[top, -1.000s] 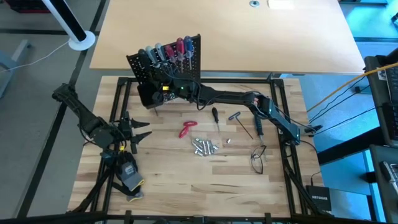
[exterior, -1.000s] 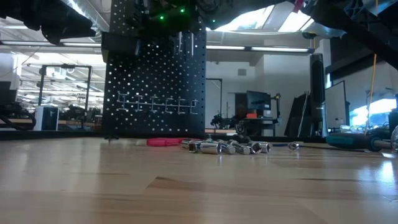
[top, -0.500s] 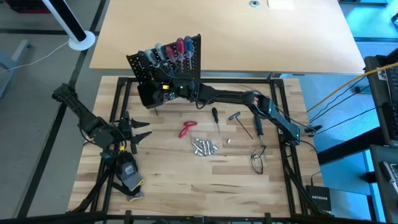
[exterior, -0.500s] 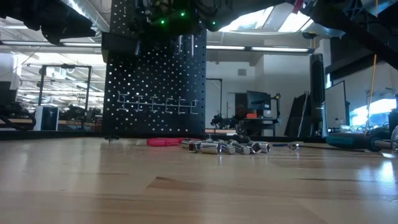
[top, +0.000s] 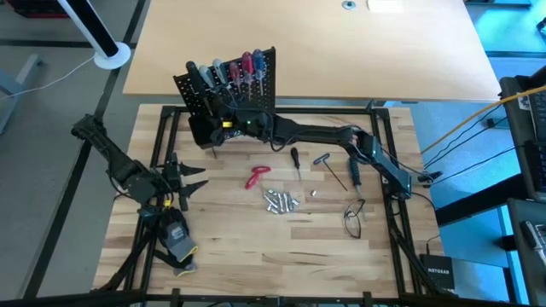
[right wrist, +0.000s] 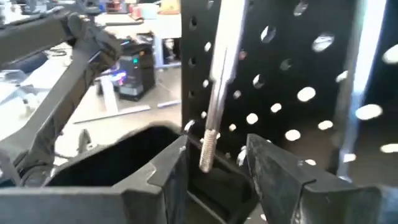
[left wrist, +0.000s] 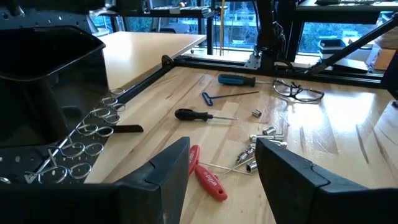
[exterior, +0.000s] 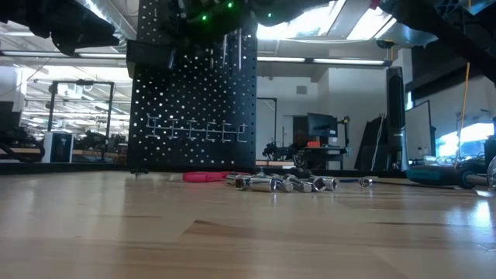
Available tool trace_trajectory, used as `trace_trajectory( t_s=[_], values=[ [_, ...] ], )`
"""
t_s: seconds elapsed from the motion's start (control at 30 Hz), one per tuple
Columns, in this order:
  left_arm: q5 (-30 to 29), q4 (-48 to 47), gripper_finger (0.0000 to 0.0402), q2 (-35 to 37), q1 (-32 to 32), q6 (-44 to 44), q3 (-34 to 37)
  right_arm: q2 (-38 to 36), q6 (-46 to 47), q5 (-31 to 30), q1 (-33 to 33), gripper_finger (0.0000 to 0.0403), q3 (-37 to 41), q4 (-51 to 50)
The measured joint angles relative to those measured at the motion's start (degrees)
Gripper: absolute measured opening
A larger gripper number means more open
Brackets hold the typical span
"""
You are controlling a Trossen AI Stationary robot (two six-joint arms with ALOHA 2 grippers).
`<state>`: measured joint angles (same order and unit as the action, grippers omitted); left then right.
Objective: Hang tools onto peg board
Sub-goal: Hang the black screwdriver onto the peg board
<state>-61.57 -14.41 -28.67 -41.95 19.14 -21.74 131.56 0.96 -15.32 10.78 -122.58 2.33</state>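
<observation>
The black peg board point(top: 256, 72) stands at the table's far side with a black bin point(top: 200, 135) at its foot. A row of screwdrivers point(top: 229, 68) hangs at its top, shafts pointing down point(exterior: 232, 50). My right gripper point(right wrist: 217, 144) is open at the board's near face. Its fingers stand on either side of one hanging silver shaft point(right wrist: 214, 93) without touching it. Two red-handled hex keys, a black screwdriver point(top: 295, 159), a blue screwdriver point(top: 354, 170) and silver bits point(top: 281, 201) lie on the table. My left gripper point(left wrist: 222, 149) waits open at the table's left.
A T-handled key point(top: 324, 162) and a pair of glasses point(top: 354, 217) lie at the right of the loose tools. A grey glove with yellow trim point(top: 177, 240) lies near the left arm. Wire ring holders point(left wrist: 93, 130) stick out from the board.
In the high view a dark handle at the left end of the row on the board now shows clear of my right gripper, which stays at the board. In the low view the hanging shafts show a little longer than before.
</observation>
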Motion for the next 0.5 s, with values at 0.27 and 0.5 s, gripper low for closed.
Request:
trace_trajectory(
  t_s=[0.27,0.5],
  values=[
    [0.07,0.00,0.0172,0.00,0.02,0.00,0.00,-1.06,-1.27,-4.10,-0.25,0.0161,-0.02,-3.02],
    [0.07,-0.09,0.0172,0.00,0.02,0.00,0.00,-1.11,-1.26,-4.35,-0.69,0.0161,0.00,-3.74]
  ],
)
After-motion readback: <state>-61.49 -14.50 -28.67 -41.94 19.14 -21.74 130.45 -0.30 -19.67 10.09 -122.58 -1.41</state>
